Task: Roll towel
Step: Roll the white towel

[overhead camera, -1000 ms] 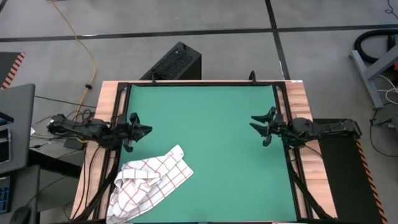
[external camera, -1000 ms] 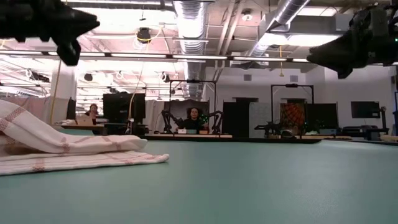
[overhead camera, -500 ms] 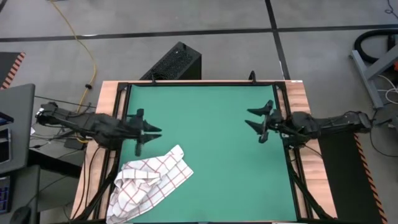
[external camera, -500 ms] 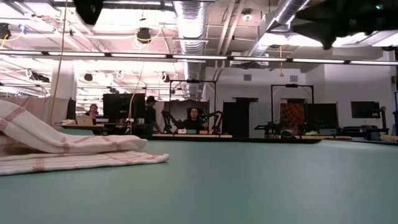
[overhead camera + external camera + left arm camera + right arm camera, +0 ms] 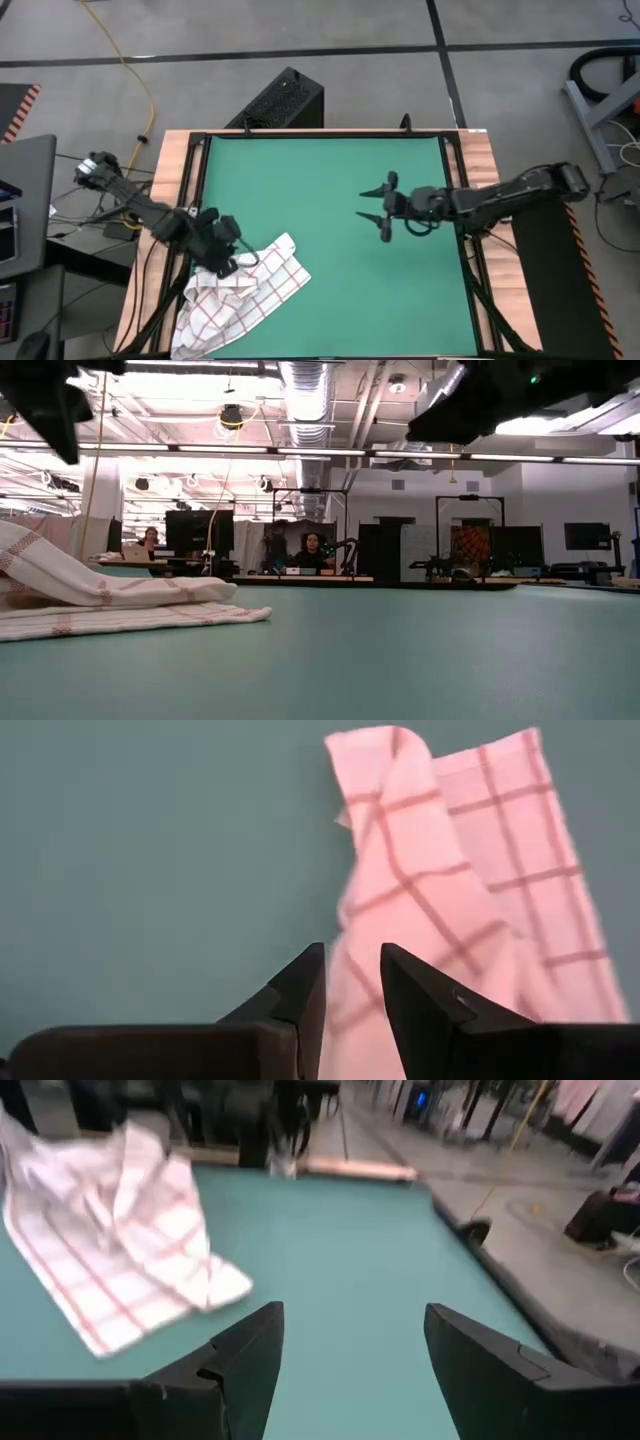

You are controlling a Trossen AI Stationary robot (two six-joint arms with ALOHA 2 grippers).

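Note:
The towel (image 5: 245, 295), white with red-brown grid lines, lies crumpled on the green mat (image 5: 330, 180) at the near left. It also shows in the low view (image 5: 100, 600), the left wrist view (image 5: 450, 900) and the right wrist view (image 5: 120, 1230). My left gripper (image 5: 225, 248) points down above the towel's far left part. Its fingers (image 5: 350, 982) are open by a narrow gap and hold nothing. My right gripper (image 5: 383, 210) is open and empty above the mat, right of the middle (image 5: 352, 1340), facing the towel.
A black box (image 5: 280, 100) stands on the floor beyond the far edge. A black frame and the wooden table rim (image 5: 455, 180) surround the mat. The mat's middle and far half are bare. People sit at desks (image 5: 315, 550) in the room behind.
My left gripper has gone from the left edge toward the near edge and tipped down over the towel's far left part. My right gripper has gone from the right edge toward the table's middle. The towel has stayed where it was.

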